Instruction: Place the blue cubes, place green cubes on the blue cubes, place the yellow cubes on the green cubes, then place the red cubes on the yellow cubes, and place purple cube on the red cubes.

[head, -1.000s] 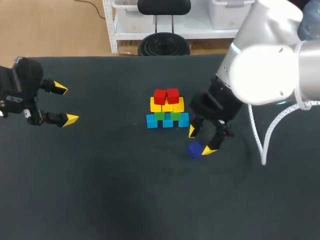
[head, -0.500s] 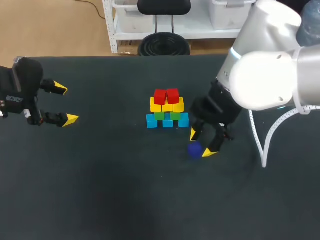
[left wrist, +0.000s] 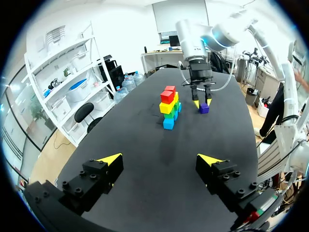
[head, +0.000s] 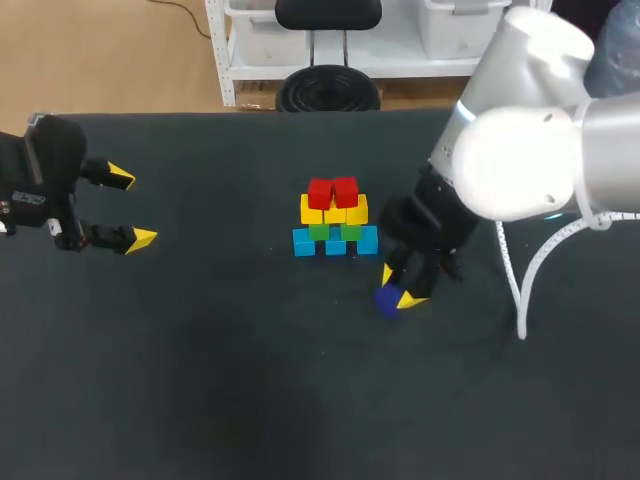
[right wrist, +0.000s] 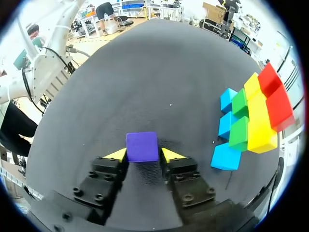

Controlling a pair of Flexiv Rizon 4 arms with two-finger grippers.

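Head view: blue cubes (head: 335, 245) sit mid-surface (head: 200, 380), with green cubes (head: 319, 232), yellow cubes (head: 334, 211) and red cubes (head: 320, 192) tiered on them. Just beside this pile, the right hand (head: 398, 288) is at the purple cube (head: 387, 299). The left hand (head: 125, 208) hangs well apart. Left wrist view: its fingers are spread wide and empty, the pile far ahead. Right wrist view: both yellow tips press opposite sides of the purple cube, the pile beside them.
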